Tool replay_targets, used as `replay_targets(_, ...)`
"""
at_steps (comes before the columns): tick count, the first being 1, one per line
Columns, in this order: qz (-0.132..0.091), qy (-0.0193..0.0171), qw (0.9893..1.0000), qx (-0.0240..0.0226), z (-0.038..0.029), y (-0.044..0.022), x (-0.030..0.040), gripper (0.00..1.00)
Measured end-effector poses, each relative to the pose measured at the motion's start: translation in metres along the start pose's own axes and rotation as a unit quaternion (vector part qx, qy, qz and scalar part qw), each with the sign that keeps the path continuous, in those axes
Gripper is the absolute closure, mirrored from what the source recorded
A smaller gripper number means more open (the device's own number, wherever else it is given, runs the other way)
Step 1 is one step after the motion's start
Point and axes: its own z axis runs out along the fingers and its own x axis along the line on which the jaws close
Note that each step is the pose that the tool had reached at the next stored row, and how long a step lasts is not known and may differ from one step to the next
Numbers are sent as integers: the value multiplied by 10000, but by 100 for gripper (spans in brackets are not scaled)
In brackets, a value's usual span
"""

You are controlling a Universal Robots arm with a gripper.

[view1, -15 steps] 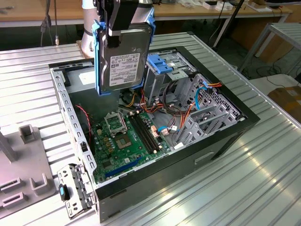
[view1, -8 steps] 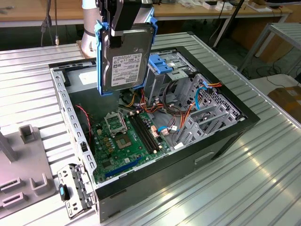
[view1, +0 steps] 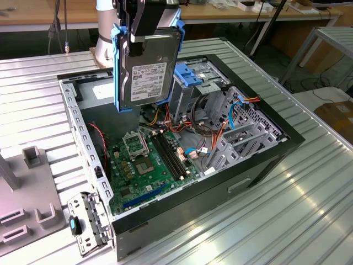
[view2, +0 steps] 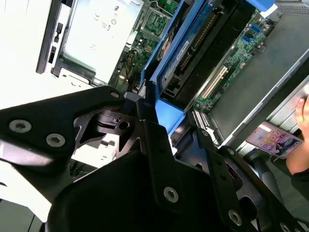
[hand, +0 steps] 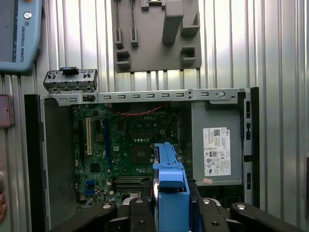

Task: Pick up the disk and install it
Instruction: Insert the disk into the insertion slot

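The disk [view1: 148, 72] is a grey-black hard drive with a white label and a blue rail frame. It hangs upright above the open computer case [view1: 265, 160], over its back part near the drive cage [view1: 194, 83]. My gripper [view1: 150, 30] is shut on the disk's top edge. In the first wrist view the disk's blue rail [hand: 170, 178] shows edge-on between the black fingers [hand: 208, 215], over the motherboard [hand: 130, 145]. In the second wrist view the disk [view2: 193, 46] runs away from the gripper [view2: 161, 121] toward the case's inside.
A grey power-supply box [hand: 216, 150] with a white label sits in the case. A loose slotted bracket [view1: 88, 223] lies at the case's front corner. A grey fixture plate [hand: 159, 34] and a teach pendant [hand: 19, 34] lie on the ribbed table. A hand [view2: 303, 112] is near a phone [view2: 274, 140].
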Motion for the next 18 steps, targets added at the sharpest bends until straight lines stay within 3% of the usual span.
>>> replay_targets(5,1,5,10000,0,1,-107,-4,63)
replay_targets(8,1,5,10000,0,4,-258,-2,63)
replay_targets(10,1,7,10000,0,5,-279,22,63)
replay_targets(14,1,73,10000,3,16,-289,143,63)
replay_targets(18,0,102,9999,4,30,-295,246,63)
